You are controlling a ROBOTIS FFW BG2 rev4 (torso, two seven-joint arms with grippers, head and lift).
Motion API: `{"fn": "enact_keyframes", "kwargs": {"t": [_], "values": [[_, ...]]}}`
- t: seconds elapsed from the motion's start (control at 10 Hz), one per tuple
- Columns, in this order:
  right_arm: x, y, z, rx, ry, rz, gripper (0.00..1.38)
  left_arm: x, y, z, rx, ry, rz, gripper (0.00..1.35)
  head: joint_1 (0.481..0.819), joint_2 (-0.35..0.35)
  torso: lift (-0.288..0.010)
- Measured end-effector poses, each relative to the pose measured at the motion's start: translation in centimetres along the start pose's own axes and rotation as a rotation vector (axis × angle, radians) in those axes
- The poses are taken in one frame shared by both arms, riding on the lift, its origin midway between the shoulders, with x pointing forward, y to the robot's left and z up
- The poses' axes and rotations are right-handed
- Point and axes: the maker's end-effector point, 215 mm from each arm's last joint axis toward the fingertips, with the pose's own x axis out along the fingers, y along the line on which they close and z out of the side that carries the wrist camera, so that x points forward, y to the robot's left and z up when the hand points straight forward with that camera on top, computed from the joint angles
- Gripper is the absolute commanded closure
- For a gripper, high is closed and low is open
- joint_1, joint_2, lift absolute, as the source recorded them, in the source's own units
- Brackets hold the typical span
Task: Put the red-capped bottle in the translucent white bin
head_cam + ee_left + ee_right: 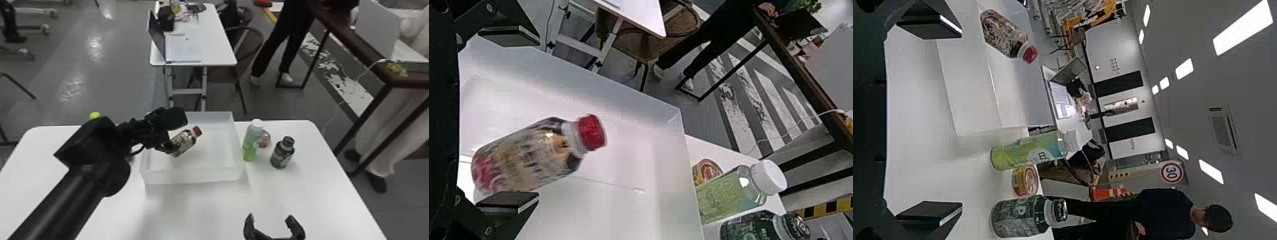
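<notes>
The left end effector [174,138] is pointed toward three o'clock, spread over the bin [194,176], the red-capped bottle [185,142] released.

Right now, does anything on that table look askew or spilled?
Yes, one thing: the red-capped bottle hangs aslant over the translucent white bin. The left fingers are spread wide, so it looks loose, not gripped. The green bottle and dark bottle stand upright. I see no spill.
</notes>
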Motion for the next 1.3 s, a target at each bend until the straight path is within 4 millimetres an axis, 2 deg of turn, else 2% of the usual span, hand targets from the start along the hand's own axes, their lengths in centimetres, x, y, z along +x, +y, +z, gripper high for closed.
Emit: {"fn": "enact_keyframes", "kwargs": {"t": [0.2, 0.4, 0.6, 0.8, 1.0, 1.3], "values": [[0.0, 0.0, 0.0, 0.001, 0.000, 0.000, 0.08, -1.8, 1.2, -0.6, -0.067, -0.014, 0.053, 0.24, 0.695, -0.110, 0.000], [0.0, 0.0, 0.0, 0.001, -0.001, 0.000, 0.08, -5.9, 1.7, -3.5, -0.215, -0.020, 0.142, 0.24, 0.695, -0.060, 0.000], [0.1, 0.0, 0.1, 0.002, -0.002, -0.002, 0.08, -11.2, 0.6, -7.8, -0.416, -0.054, 0.242, 0.25, 0.695, -0.007, 0.000], [0.2, 0.1, 0.1, -0.003, -0.003, 0.001, 0.08, -16.7, -0.5, -10.6, -0.545, -0.097, 0.357, 0.24, 0.695, 0.060, 0.000], [0.2, -0.1, 0.4, -0.008, -0.008, -0.009, 0.08, -21.2, -2.1, -11.8, -0.648, -0.150, 0.462, 0.25, 0.695, 0.099, 0.000], [-0.7, -1.2, 0.9, -0.013, -0.017, -0.044, 0.08, -25.2, -5.0, -12.8, -0.736, -0.194, 0.521, 0.24, 0.695, 0.114, 0.000]]}}
